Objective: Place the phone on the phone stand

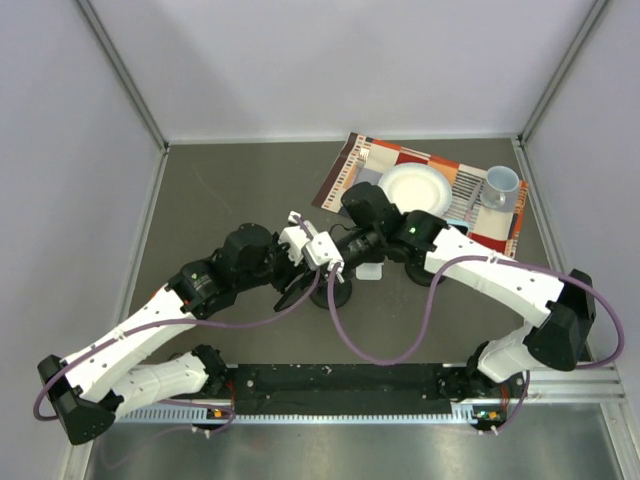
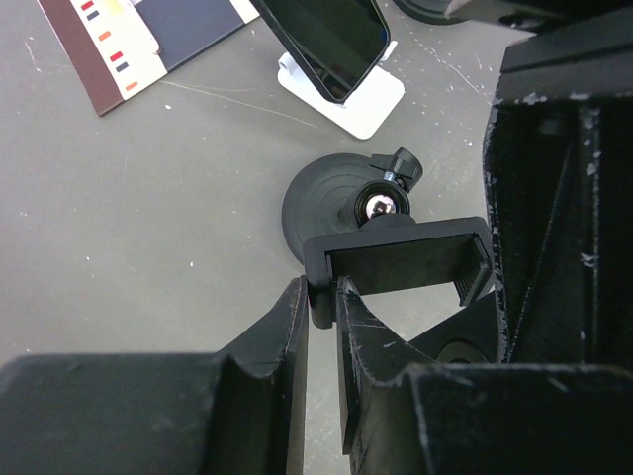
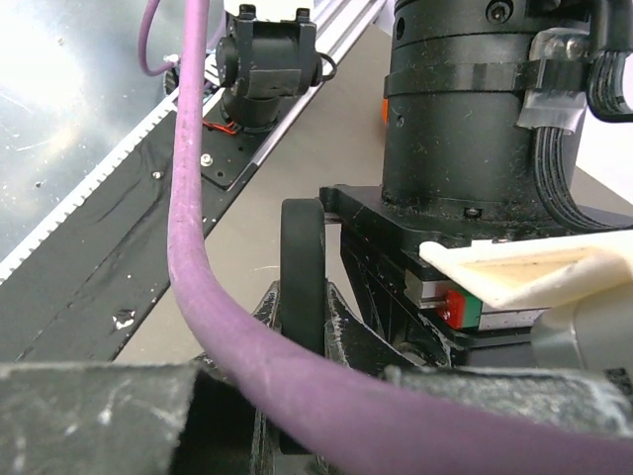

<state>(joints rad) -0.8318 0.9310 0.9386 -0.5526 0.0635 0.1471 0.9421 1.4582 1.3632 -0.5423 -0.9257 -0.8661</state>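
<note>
Phone (image 2: pixel 326 35): one, on one phone stand (image 2: pixel 356 104); one plate (image 1: pixel 415 188), one mug (image 1: pixel 500 185).

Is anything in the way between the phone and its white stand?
Nothing visible. The phone leans on the stand; the black mount stands beside it, not between.

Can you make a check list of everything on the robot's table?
Surface: grey table, scuffed.
Job's things: glossy black phone leans at the small white plastic stand; whether seated, cannot tell.
Clutter: black pole mount with round base; patterned placemat, white plate, pale mug.
Grippers: left gripper pinches the mount's clamp; right gripper grips a black piece.
Cables: purple cables loop from both arms.
Surroundings: pale walls.
</note>
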